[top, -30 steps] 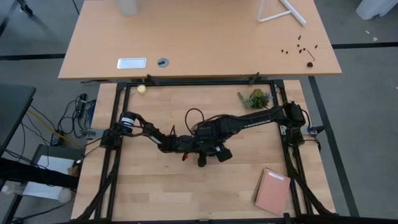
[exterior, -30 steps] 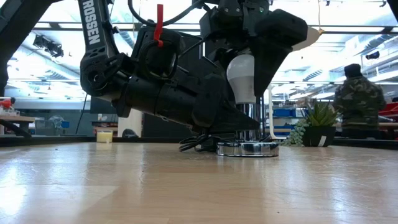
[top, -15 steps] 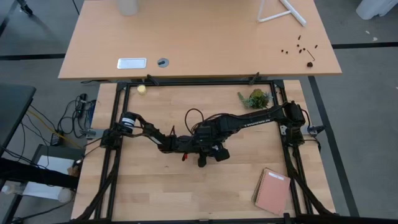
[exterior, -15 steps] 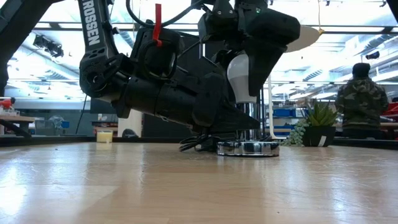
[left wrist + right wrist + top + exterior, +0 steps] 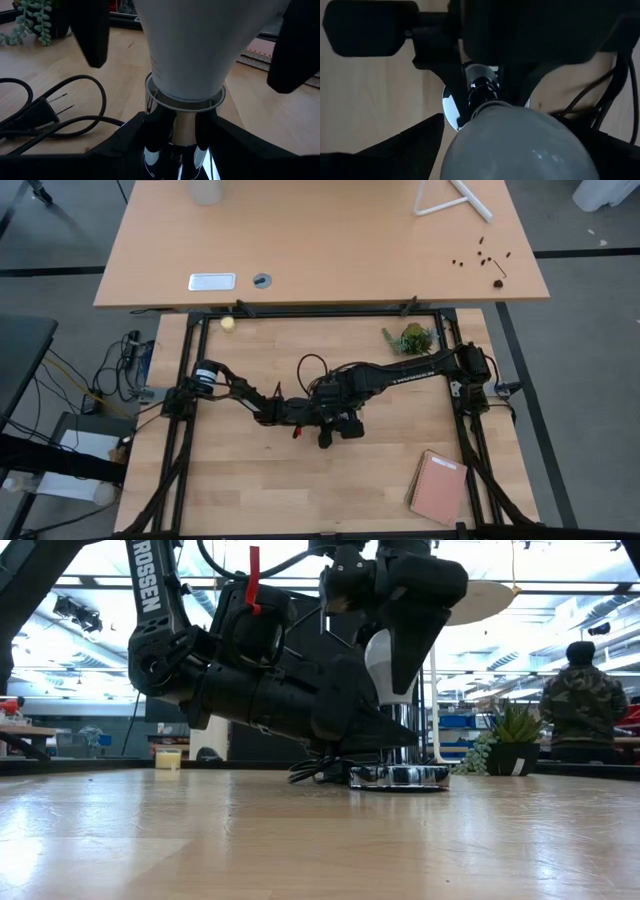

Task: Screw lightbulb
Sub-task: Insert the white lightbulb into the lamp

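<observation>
The white pear-shaped lightbulb (image 5: 388, 665) stands upright in the round silver socket disc (image 5: 398, 777) near the middle of the light wooden table (image 5: 390, 480), its grey base down in the chrome neck. The left gripper (image 5: 177, 135) clamps that neck from the side, steadying it. The right gripper (image 5: 400, 660) reaches down from above, its wide-spread fingers (image 5: 90, 30) flanking the bulb's glass. A good turn needs the bulb kept straight over the socket, squeezed lightly, and twisted without dragging the disc.
</observation>
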Controlling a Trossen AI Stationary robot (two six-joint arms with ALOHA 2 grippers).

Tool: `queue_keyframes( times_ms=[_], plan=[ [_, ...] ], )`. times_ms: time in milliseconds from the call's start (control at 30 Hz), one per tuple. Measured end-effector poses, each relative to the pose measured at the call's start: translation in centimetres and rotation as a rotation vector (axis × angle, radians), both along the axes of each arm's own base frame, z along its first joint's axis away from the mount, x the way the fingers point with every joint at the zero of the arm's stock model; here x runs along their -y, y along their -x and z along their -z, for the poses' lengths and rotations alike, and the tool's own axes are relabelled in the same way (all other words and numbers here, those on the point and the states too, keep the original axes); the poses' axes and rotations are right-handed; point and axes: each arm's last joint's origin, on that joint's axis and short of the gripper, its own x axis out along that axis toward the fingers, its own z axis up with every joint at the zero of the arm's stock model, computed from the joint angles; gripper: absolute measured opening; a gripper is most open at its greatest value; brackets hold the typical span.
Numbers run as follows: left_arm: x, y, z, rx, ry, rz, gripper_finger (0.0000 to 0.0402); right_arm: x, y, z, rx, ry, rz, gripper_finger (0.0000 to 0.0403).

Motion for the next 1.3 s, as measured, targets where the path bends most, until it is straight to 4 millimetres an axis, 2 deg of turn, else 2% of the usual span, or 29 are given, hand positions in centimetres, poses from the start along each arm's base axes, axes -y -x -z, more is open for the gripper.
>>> queue_keyframes(
  times_ms=[100,467,600,800,1133,1300],
  plan=[
    [0.0,0.0,-0.01,0.0,-0.002,0.0,0.0191,-0.03,0.01,0.0,0.0,-0.003,0.039,0.0354],
    [0.0,0.0,-0.01,-0.002,-0.005,0.001,0.0191,-0.06,-0.27,-0.04,0.028,-0.031,0.16,0.0252],
    [0.01,-0.03,-0.02,-0.004,-0.005,0.002,0.0191,-0.05,-0.2,-0.04,0.02,-0.035,0.208,0.0251],
    [0.0,-0.03,-0.04,-0.003,0.001,0.0,0.0191,0.26,-0.23,-0.04,0.026,-0.042,0.372,0.0281],
    [0.0,-0.03,-0.03,-0.005,0.001,-0.002,0.0191,0.43,-0.24,-0.04,0.028,-0.09,0.687,0.0259],
    [0.21,-0.01,-0.02,-0.005,0.001,0.004,0.0191,0.34,-0.27,-0.06,0.017,-0.129,0.729,0.0287]
  ],
)
